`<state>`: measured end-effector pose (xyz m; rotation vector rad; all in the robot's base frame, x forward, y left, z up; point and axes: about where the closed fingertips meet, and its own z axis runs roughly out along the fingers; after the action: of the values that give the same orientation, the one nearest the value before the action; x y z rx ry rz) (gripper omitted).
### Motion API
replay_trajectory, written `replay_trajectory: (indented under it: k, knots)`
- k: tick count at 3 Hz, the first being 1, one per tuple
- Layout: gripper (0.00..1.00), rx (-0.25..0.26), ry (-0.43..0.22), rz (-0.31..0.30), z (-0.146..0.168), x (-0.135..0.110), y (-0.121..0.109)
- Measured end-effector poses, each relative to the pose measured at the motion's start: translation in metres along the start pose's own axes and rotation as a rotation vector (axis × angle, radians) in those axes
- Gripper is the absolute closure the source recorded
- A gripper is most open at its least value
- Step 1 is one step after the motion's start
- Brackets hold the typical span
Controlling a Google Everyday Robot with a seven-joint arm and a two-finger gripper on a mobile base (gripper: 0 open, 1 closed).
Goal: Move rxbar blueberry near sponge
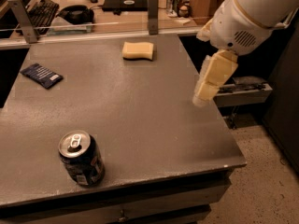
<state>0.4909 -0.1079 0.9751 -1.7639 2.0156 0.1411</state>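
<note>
Navy rxbar blueberry [42, 75] lies untouched by the left edge of the worktop [140, 120], well apart from the sponge [138, 50] at the far edge; gripper [203, 97] hangs over the right edge, spread open, so reach, grasp and carry all remain.

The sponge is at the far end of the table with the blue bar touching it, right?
Not quite. The camera view shows the sponge at the far end of the table, but the rxbar blueberry is not touching it: it lies well apart, near the picture's left edge of the table. The gripper hangs by the table's right edge.
</note>
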Motion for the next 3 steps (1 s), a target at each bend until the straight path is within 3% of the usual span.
replay_trajectory:
  k: [2, 3]
  knots:
    - [0.00, -0.049, -0.231, -0.125, 0.049, -0.172, -0.036]
    - [0.00, -0.054, -0.255, -0.151, 0.050, -0.194, -0.035]
